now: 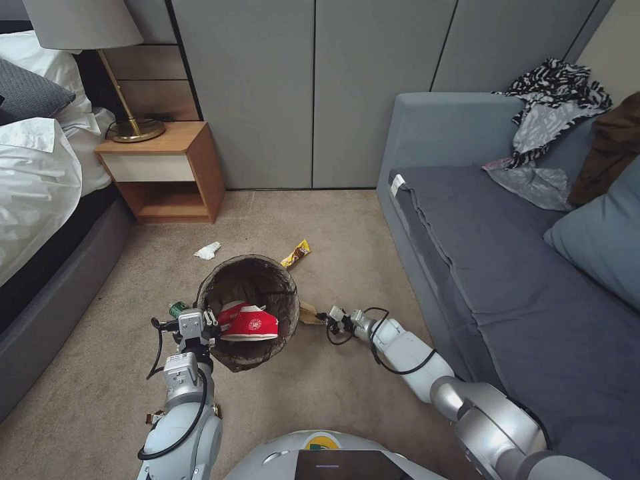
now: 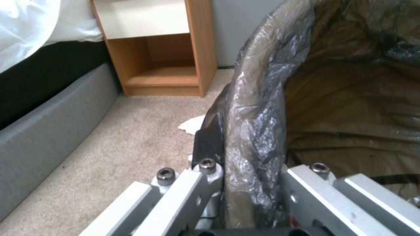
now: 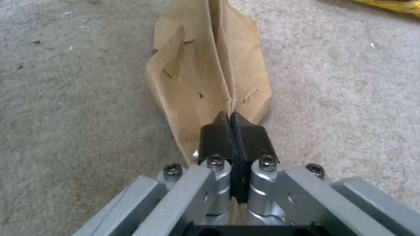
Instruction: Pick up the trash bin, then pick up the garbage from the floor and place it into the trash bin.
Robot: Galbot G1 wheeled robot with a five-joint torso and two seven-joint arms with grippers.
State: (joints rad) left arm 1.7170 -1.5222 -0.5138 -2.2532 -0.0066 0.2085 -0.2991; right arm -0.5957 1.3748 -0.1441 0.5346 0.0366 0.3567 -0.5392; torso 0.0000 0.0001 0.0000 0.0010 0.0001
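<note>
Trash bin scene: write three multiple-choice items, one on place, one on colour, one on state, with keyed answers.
1. Where is the white tissue?
A. on the sofa
B. on the carpet near the nightstand
C. in the bin

2. What colour is the wrapper inside the trash bin?
A. red and white
B. blue
C. green

3. What is the right hand doing?
A. hanging open
B. shut on the paper bag
C. gripping the bin rim

Answers: B, it lies on carpet by the nightstand; A, red-white shows inside; B, pads pinch the tan bag, while the left hand clamps the rim.
</note>
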